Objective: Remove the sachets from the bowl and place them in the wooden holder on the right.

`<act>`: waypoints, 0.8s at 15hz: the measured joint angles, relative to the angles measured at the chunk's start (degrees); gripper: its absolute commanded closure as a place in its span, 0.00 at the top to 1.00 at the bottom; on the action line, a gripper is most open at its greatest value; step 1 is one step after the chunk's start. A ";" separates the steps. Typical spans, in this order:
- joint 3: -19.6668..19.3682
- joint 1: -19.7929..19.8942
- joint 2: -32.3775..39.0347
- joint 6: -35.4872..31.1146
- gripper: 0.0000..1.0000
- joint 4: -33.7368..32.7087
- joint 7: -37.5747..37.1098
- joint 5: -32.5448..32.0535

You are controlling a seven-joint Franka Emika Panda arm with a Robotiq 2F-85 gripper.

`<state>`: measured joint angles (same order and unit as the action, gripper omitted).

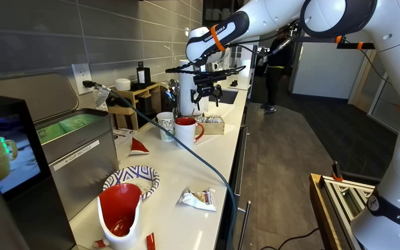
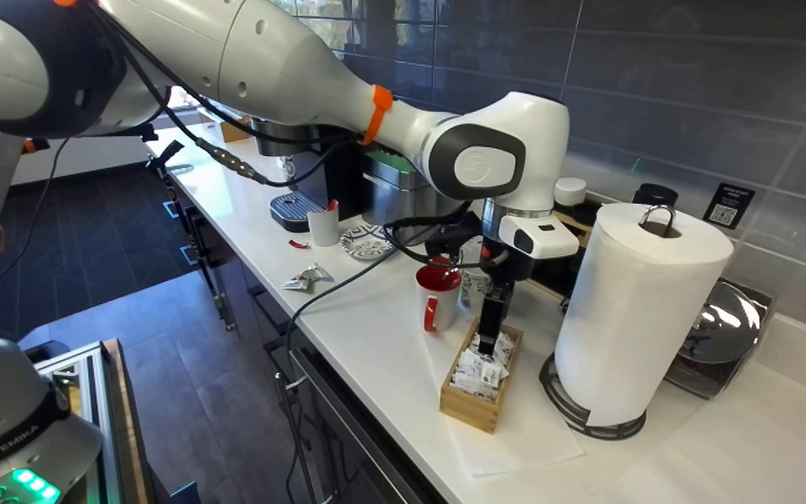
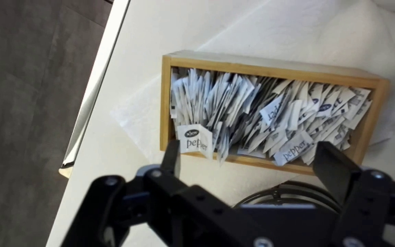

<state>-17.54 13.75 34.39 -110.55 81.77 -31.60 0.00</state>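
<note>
Wrist view: the gripper (image 3: 247, 147) stands with its jaws released and spread wide, and the wooden holder (image 3: 269, 68) lies beyond the fingertips, its long side running roughly in line with the gap. In this projection both tips overlap the holder's lower long edge, one toward each end. The sachets (image 3: 225, 96) occupy most of the holder in dense, slanting ranks; a few lean over the lower edge, and the word "pepper" is legible on at least two, a detail resolved only here.

In an exterior view, the gripper (image 1: 207, 101) hangs above the holder, its two fingers side by side and well apart, with a visible gap between tips and sachets. The handle of a red-and-white mug (image 1: 185, 131) partly masks the holder. A person (image 1: 276, 66) in the background and the readable label (image 1: 76, 155) on a metal bin (image 1: 92, 170), "K-CUP RECYCLE", appear in this view alone.

In an exterior view, the gripper (image 2: 488, 343) is seen edge-on, so the spread of the jaws cannot be judged from this angle. Both ends of the holder show, and it rests on a white paper sheet (image 2: 525, 444); near it stands a paper towel roll (image 2: 644, 315), whose black wire stand (image 2: 606, 432) is also partly visible in the wrist view.
</note>
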 measured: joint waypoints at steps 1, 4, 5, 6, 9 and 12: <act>0.00 0.00 -0.28 0.52 1.00 0.00 0.20 0.00; -0.04 0.02 -1.01 2.66 1.00 -0.01 0.26 0.00; -0.07 0.01 -1.35 3.58 1.00 0.00 0.04 0.00; -0.13 0.02 -1.76 4.54 1.00 -0.01 -0.45 0.00; -0.18 0.12 -3.36 6.51 1.00 0.13 -0.65 0.06; -0.14 -0.12 -6.77 4.17 1.00 2.68 4.08 -2.53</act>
<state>-17.69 13.63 27.63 -106.39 84.45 -27.52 -2.53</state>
